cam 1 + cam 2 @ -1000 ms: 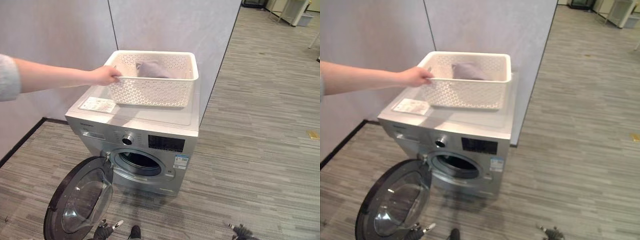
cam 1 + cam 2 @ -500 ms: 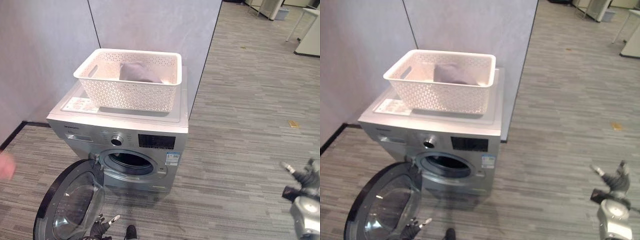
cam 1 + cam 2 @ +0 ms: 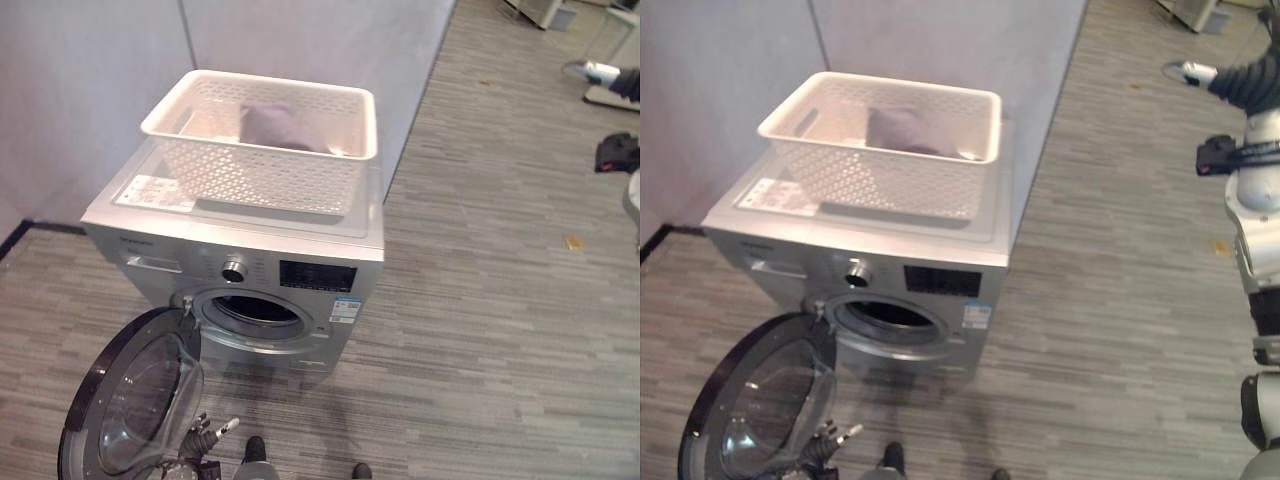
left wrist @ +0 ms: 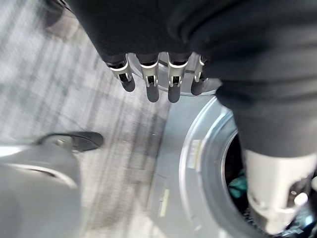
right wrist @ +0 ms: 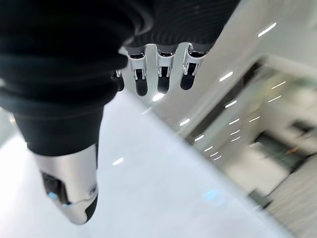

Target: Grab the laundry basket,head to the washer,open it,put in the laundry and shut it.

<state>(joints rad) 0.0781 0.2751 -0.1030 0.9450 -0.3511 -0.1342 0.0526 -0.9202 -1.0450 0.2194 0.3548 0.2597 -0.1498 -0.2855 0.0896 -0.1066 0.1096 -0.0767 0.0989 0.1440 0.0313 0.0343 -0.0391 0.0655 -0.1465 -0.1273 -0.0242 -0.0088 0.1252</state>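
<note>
While the white basket (image 3: 265,140) sits on top of the washer (image 3: 240,250) with a grey bundle of laundry (image 3: 280,125) inside it, the round door (image 3: 130,400) hangs swung wide at the washer's front, the drum mouth (image 3: 250,312) uncovered. The left robot hand (image 4: 158,79) hangs low by the door, fingers relaxed and holding nothing. The right robot hand (image 5: 158,69) is raised high and well apart from the washer, fingers loose and empty.
</note>
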